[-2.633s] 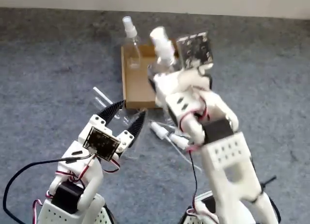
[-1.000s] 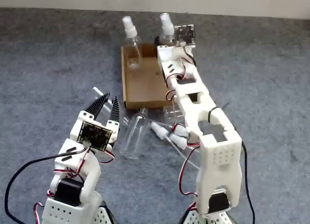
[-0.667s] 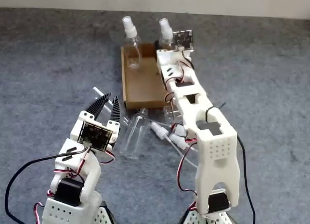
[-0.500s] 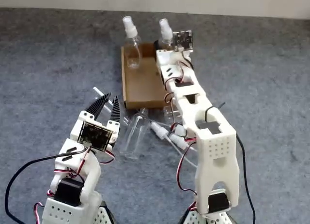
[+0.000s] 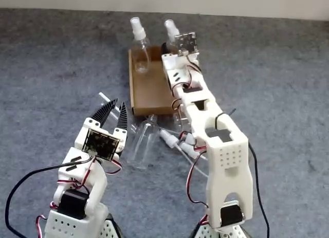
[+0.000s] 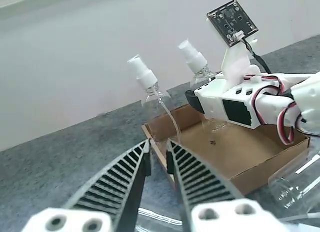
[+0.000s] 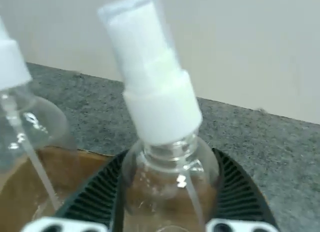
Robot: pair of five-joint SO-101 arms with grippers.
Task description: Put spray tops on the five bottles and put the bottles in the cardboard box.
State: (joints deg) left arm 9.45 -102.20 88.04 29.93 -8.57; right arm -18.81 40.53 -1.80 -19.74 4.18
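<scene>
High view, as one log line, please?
right pincer: open around spray bottle at cardboard box | left pincer: open, empty | second spray bottle: in box

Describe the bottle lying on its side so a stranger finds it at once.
Find the cardboard box on the grey carpet. Just off its near edge, beside the left gripper, lies a clear bottle. Unlike the boxed bottle and the bottle at the right gripper, it is on its side and uncapped.

Glossy plastic bottle (image 7: 170,192), matt cardboard box (image 5: 151,94)

An indoor carpeted room: grey carpet (image 5: 56,58) meets a plain pale wall (image 5: 257,0).
</scene>
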